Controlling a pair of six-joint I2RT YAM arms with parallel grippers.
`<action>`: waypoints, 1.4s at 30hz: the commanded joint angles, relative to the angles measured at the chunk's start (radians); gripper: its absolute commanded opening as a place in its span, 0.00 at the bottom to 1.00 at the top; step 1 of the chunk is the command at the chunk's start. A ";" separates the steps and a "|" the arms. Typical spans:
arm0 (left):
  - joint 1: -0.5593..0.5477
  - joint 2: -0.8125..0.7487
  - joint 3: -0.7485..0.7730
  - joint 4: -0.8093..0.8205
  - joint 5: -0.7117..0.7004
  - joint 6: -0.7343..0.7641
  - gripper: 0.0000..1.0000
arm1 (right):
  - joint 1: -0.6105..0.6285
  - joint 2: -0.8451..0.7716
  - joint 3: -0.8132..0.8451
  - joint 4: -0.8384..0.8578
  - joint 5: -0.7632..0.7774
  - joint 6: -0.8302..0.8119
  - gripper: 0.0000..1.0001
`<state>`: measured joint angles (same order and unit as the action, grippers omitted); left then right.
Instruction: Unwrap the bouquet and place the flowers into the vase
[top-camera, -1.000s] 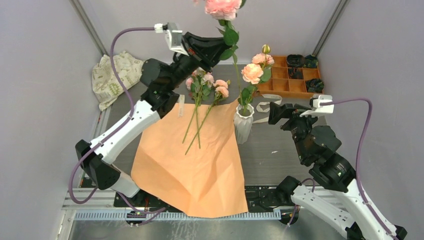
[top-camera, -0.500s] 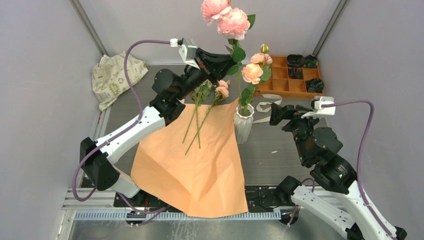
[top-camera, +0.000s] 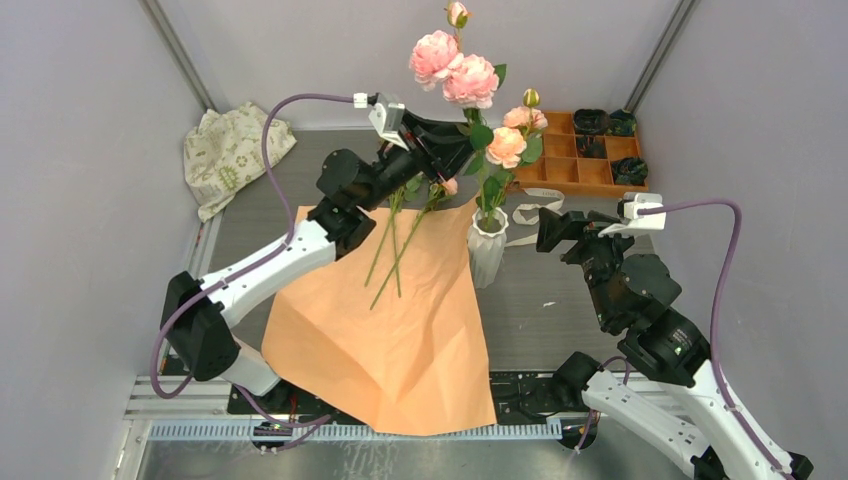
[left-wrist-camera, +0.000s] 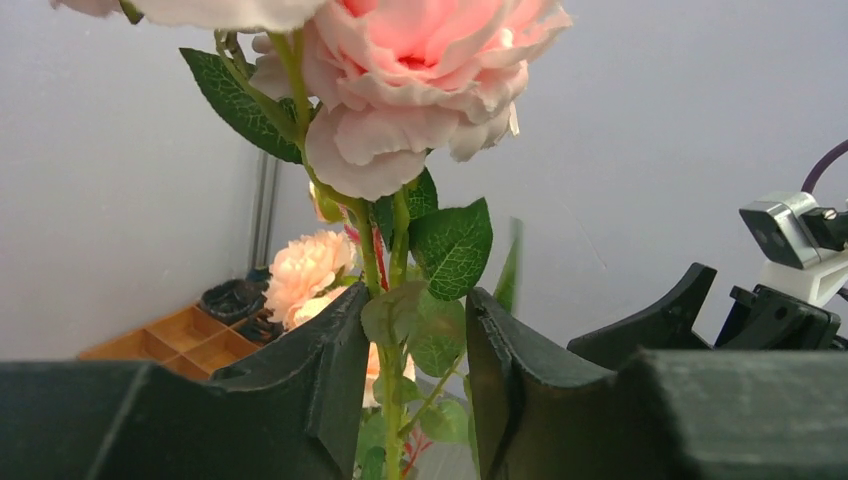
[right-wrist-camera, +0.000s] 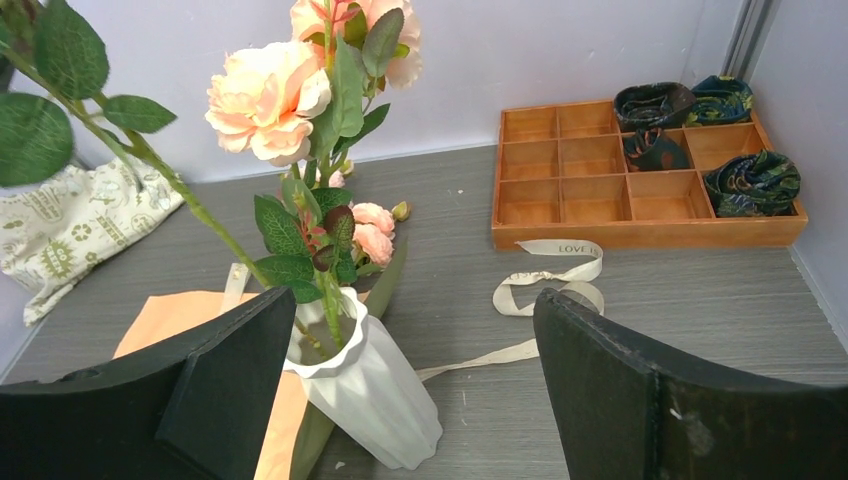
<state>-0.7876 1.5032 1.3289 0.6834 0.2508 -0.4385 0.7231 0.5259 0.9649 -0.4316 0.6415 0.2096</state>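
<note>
The white ribbed vase (top-camera: 487, 250) stands at the right edge of the unfolded orange paper (top-camera: 390, 330) and holds peach flowers (top-camera: 505, 147). A tall pink-bloomed stem (top-camera: 455, 70) leans into it; in the right wrist view this stem (right-wrist-camera: 200, 215) runs down into the vase (right-wrist-camera: 365, 380). My left gripper (top-camera: 460, 138) is open around that stem (left-wrist-camera: 385, 330), with a gap to the right finger (left-wrist-camera: 500, 370). More flowers (top-camera: 400, 235) lie on the paper. My right gripper (top-camera: 545, 228) is open just right of the vase, holding nothing.
A cream ribbon (top-camera: 535, 212) lies on the table behind the vase. An orange compartment tray (top-camera: 575, 170) with dark rolls sits back right. A cream patterned cloth (top-camera: 225, 150) lies back left. Grey walls close in on both sides.
My left gripper carried the pink stem right and down to the vase, then its jaws parted from the stem. The right arm stayed put.
</note>
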 joint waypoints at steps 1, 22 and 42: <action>-0.015 -0.023 -0.017 0.046 -0.030 -0.006 0.42 | 0.004 0.006 -0.001 0.054 -0.006 0.002 0.95; -0.053 -0.073 -0.159 -0.093 -0.018 -0.058 0.45 | 0.004 0.033 0.008 0.063 -0.049 0.024 0.97; -0.060 -0.580 -0.355 -0.485 -0.362 0.101 0.46 | 0.008 0.296 0.269 0.051 -0.353 0.023 1.00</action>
<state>-0.8440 1.0477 0.9825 0.2882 0.0795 -0.3969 0.7231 0.7841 1.1400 -0.4297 0.4152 0.2218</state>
